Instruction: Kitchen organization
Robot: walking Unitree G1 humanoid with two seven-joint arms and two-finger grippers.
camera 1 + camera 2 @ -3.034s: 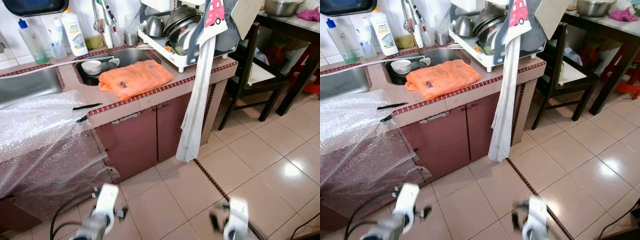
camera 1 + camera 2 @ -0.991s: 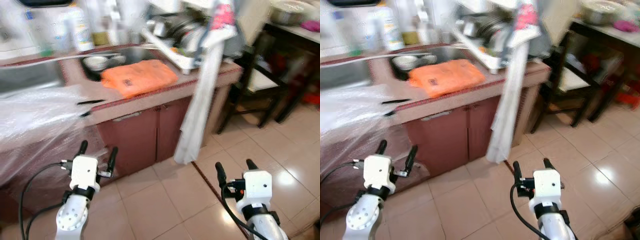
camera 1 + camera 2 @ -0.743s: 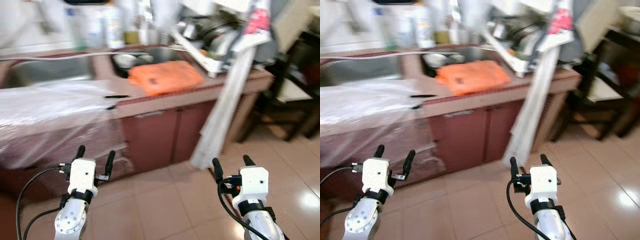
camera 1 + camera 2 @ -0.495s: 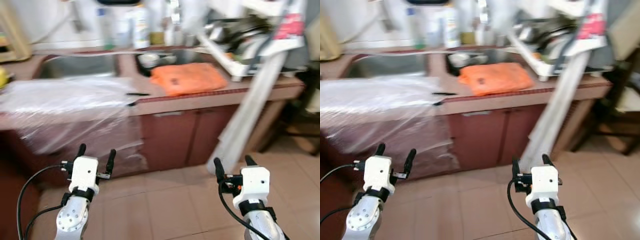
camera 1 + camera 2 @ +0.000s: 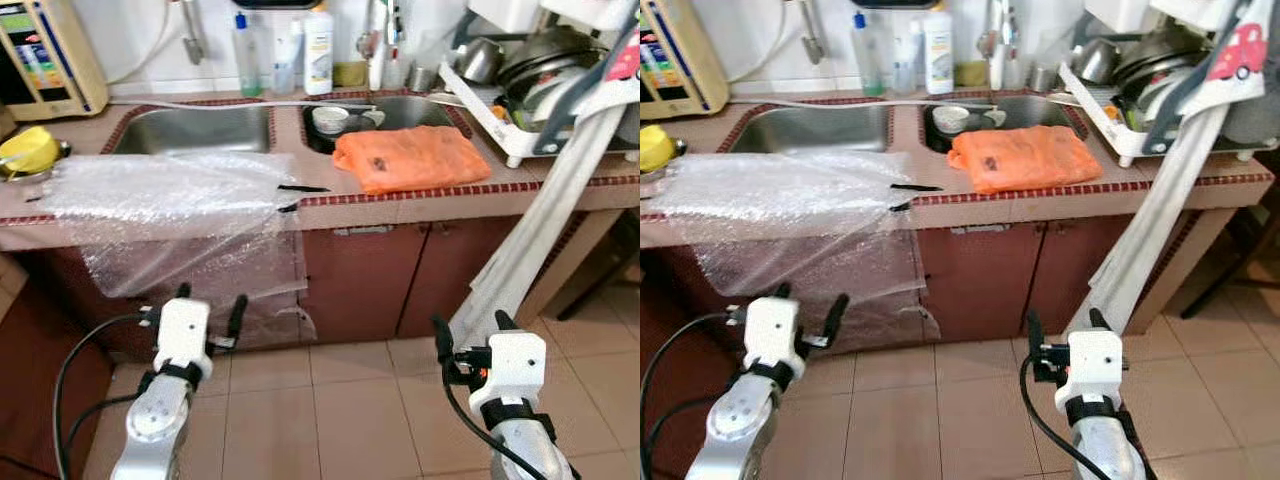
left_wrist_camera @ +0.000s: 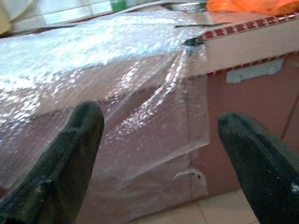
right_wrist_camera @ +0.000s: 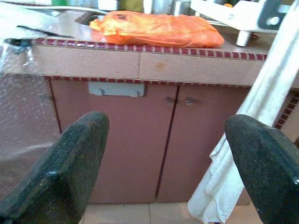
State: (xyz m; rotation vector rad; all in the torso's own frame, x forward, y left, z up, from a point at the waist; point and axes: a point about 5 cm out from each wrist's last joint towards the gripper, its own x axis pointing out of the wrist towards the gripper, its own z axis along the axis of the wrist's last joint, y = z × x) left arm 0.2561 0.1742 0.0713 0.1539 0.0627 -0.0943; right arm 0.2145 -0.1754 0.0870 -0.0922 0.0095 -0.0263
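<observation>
Left eye view: the left gripper (image 5: 209, 304) and the right gripper (image 5: 467, 332) are held in front of the cabinet doors, each with its fingers spread and nothing between them. The bubble wrap (image 5: 175, 200) is draped over the counter (image 5: 420, 205) edge, ahead of the left gripper. The orange bag (image 5: 410, 158) lies flat on the counter in front of the right-hand sink (image 5: 425, 108), its long axis running along the counter edge.

Right eye view: the same layout is seen. A bowl (image 5: 950, 118) sits in the right-hand sink just behind the orange bag; a dish rack (image 5: 1160, 90) stands at the right end, with a white towel (image 5: 1160, 200) hanging from it down to the floor, close beside the right gripper.

Left wrist view: the bubble wrap (image 6: 93, 84) is seen straight ahead between the two parted fingers (image 6: 65, 158), hanging down over the cabinet front.

Right wrist view: the orange bag (image 7: 154, 29) is seen ahead of the parted fingers (image 7: 70, 163), with the towel (image 7: 261, 121) off to one side.

Deciding relation: the bubble wrap is judged nearer the left arm, the orange bag nearer the right; both lie at about the grippers' height, so mainly a forward reach would be needed.
</observation>
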